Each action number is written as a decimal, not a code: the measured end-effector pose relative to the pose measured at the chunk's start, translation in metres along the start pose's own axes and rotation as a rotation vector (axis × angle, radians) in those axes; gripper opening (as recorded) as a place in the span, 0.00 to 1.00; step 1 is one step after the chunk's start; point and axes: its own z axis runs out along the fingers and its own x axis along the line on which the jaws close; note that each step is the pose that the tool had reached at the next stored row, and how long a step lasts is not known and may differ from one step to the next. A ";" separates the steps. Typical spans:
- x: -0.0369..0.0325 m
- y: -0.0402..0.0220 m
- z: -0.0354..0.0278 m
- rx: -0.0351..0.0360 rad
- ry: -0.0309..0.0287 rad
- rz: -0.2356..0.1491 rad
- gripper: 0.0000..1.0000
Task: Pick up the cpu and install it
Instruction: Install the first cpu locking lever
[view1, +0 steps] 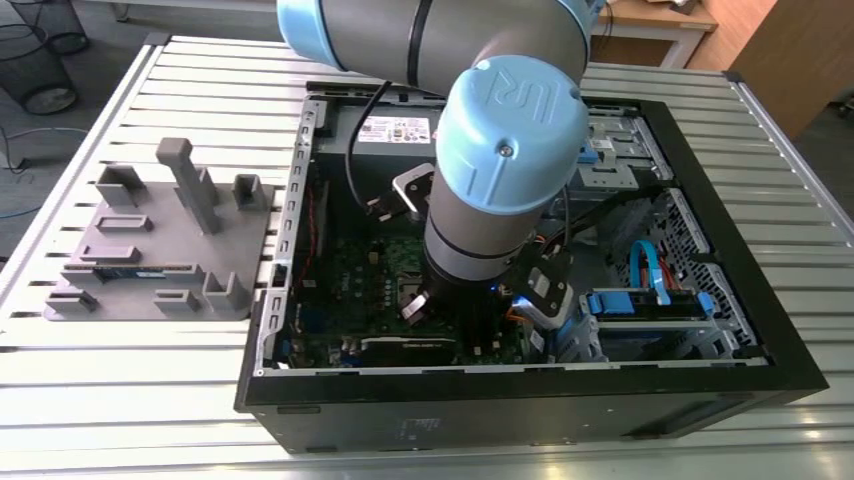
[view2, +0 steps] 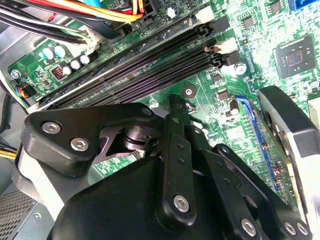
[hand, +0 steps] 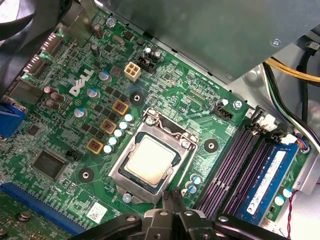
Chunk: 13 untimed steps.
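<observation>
The cpu, a small square chip with a silvery top, lies flat in the motherboard's socket, with the socket's metal frame around it. In the first wrist view my gripper hovers just beside one edge of the socket, its two black fingertips pressed close together with nothing between them. The second wrist view shows the black fingers and their linkages above the green board, near the dark memory slots. In the exterior view the arm reaches down into the open computer case.
A grey holder tray with upright blocks stands on the slatted table at the exterior view's left. Inside the case are the grey power-supply box, cable bundles, a blue-labelled memory stick and a graphics card.
</observation>
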 end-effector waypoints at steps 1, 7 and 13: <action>0.0001 0.0000 0.0000 0.0000 0.0000 0.000 0.11; -0.0002 0.0006 -0.0038 -0.0002 -0.0002 0.000 0.11; -0.0011 0.0018 -0.0154 0.0000 0.0001 0.000 0.11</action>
